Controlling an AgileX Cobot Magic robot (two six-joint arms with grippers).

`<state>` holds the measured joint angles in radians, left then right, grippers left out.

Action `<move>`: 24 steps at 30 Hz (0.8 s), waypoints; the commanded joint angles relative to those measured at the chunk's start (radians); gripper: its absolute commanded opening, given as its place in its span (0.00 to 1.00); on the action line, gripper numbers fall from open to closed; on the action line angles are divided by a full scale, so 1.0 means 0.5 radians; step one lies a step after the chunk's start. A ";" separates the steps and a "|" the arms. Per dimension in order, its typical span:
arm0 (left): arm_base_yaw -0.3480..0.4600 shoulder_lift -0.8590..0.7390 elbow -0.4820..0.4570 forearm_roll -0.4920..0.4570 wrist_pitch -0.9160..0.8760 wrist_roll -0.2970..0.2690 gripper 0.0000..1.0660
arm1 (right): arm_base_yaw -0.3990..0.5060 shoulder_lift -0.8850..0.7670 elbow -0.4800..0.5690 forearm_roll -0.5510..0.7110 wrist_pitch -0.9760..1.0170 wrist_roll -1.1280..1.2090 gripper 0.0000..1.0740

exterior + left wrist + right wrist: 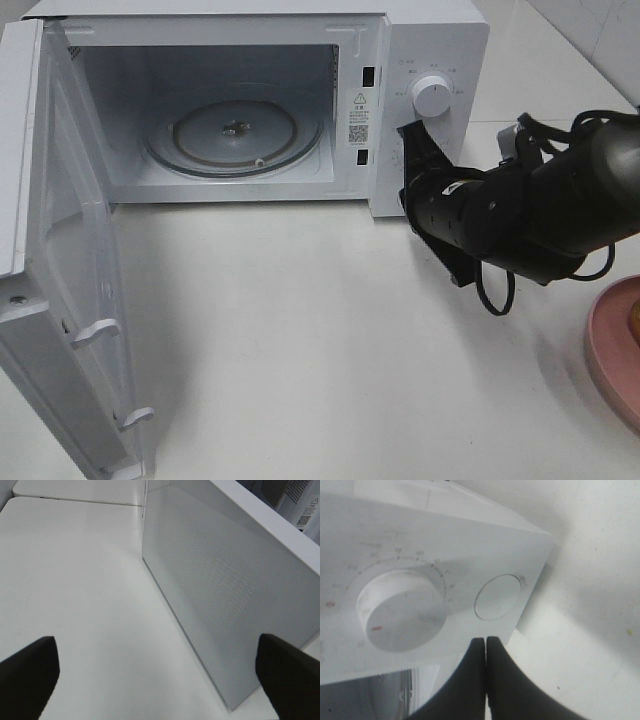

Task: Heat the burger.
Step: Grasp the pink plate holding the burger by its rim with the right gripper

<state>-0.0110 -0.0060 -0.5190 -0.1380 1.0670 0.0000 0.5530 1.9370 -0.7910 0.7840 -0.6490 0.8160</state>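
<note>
Entry: my right pincer (485, 642), pressed together, 6 o'clock of dial (432, 96); left pincer (155, 675) spread. Hazard: I bump dial, microwave (440, 40) runs empty; burger (634, 318) outside, 3 o'clock.

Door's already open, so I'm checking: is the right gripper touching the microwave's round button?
Apart. The right wrist view shows the right gripper, shut, ends short of the round button, with white panel showing between.

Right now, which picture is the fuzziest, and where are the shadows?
Right wrist view: fuzziest, the dial and shut right fingers look soft. Left wrist view: the open left fingers are blurry dark blobs; the door mesh is clearer. Exterior high view: sharp, with a soft shadow on the table beside the door.
</note>
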 commanded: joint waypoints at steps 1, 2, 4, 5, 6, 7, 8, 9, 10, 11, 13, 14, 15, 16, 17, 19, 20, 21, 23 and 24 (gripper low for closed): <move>0.006 -0.030 0.004 -0.006 -0.002 0.000 0.94 | -0.010 -0.152 0.036 -0.128 0.278 -0.422 0.01; 0.006 -0.030 0.004 -0.006 -0.002 0.000 0.94 | -0.010 -0.152 0.036 -0.128 0.278 -0.422 0.01; 0.006 -0.030 0.004 -0.006 -0.002 0.000 0.94 | -0.012 -0.202 0.036 -0.204 0.400 -0.592 0.01; 0.006 -0.030 0.004 -0.006 -0.002 0.000 0.94 | -0.012 -0.228 0.036 -0.252 0.464 -0.680 0.01; 0.006 -0.030 0.004 -0.006 -0.002 0.000 0.94 | -0.012 -0.270 0.036 -0.358 0.596 -0.810 0.02; 0.006 -0.030 0.004 -0.006 -0.002 0.000 0.94 | -0.012 -0.270 0.036 -0.358 0.596 -0.810 0.02; 0.006 -0.030 0.004 -0.006 -0.002 0.000 0.94 | -0.012 -0.288 0.036 -0.422 0.670 -0.874 0.02; 0.006 -0.030 0.004 -0.006 -0.002 0.000 0.94 | -0.012 -0.330 0.036 -0.560 0.818 -0.976 0.03; 0.006 -0.030 0.004 -0.006 -0.002 0.000 0.94 | -0.012 -0.330 0.036 -0.560 0.818 -0.976 0.03; 0.006 -0.030 0.004 -0.006 -0.002 0.000 0.94 | -0.012 -0.366 0.036 -0.688 0.952 -1.054 0.03; 0.006 -0.030 0.004 -0.006 -0.002 0.000 0.94 | -0.012 -0.386 0.034 -0.744 1.016 -1.082 0.03; 0.006 -0.030 0.004 -0.006 -0.002 0.000 0.94 | -0.012 -0.426 0.034 -0.878 1.178 -1.128 0.04; 0.006 -0.030 0.004 -0.006 -0.002 0.000 0.94 | -0.012 -0.426 0.034 -0.878 1.178 -1.128 0.04; 0.006 -0.030 0.004 -0.006 -0.002 0.000 0.94 | -0.012 -0.442 0.034 -0.928 1.260 -1.132 0.04; 0.006 -0.030 0.004 -0.006 -0.002 0.000 0.94 | -0.012 -0.486 0.034 -1.066 1.408 -1.132 0.05; 0.006 -0.030 0.004 -0.006 -0.002 0.000 0.94 | -0.012 -0.532 0.034 -1.196 1.546 -1.132 0.05; 0.006 -0.030 0.004 -0.006 -0.002 0.000 0.94 | -0.012 -0.532 0.034 -1.196 1.546 -1.132 0.05; 0.006 -0.030 0.004 -0.006 -0.002 0.000 0.94 | -0.012 -0.556 0.034 -1.268 1.652 -1.132 0.05; 0.006 -0.030 0.004 -0.006 -0.002 0.000 0.94 | -0.012 -0.612 0.034 -1.396 1.806 -1.132 0.07; 0.006 -0.030 0.004 -0.006 -0.002 0.000 0.94 | -0.012 -0.666 0.034 -1.490 1.940 -1.132 0.10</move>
<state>-0.0110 -0.0060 -0.5190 -0.1380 1.0670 0.0000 0.5530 1.6330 -0.7740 0.0970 0.2550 0.2630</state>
